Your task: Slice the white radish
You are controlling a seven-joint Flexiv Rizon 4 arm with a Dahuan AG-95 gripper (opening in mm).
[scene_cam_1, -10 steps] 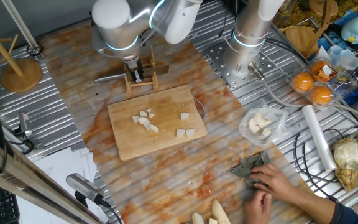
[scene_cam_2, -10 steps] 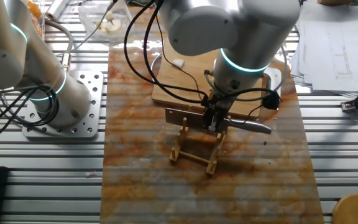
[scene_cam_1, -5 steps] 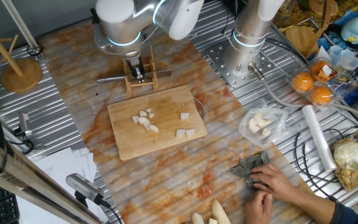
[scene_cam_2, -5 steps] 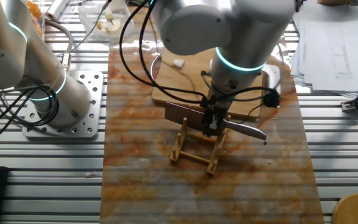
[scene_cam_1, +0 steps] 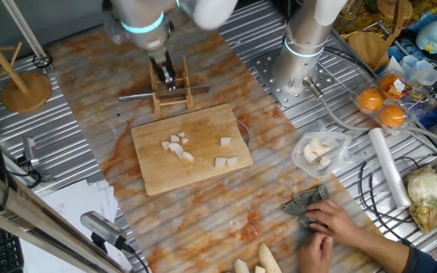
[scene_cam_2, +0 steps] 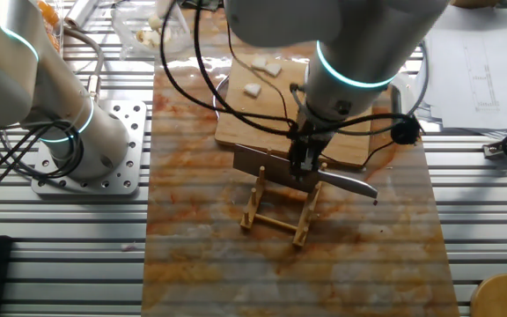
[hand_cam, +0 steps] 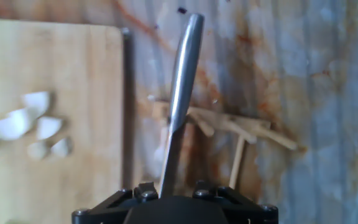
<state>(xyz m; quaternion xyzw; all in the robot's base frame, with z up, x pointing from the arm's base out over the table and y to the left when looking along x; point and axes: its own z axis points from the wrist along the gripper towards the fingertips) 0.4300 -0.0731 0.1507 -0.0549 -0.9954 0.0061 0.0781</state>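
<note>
White radish (scene_cam_1: 179, 146) in pale, matte cream chunks on the cutting board (scene_cam_1: 158, 171).
The gripper (scene_cam_2: 307, 165) sits above the knife (scene_cam_2: 349, 183) on its wooden rack (scene_cam_2: 280, 215); its opening I cannot tell.

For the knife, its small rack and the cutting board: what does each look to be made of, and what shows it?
Knife: probably steel, with a grey, shiny handle and blade.
Rack: light wood, thin pale sticks, apparently unfinished.
Cutting board: likely bamboo or wood, tan with faint grain and a matte surface.

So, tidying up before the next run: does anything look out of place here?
Nothing looks spilled or broken. The radish pieces lie on the cutting board, and the knife rests on its wooden rack, with the end effector above it.
</note>
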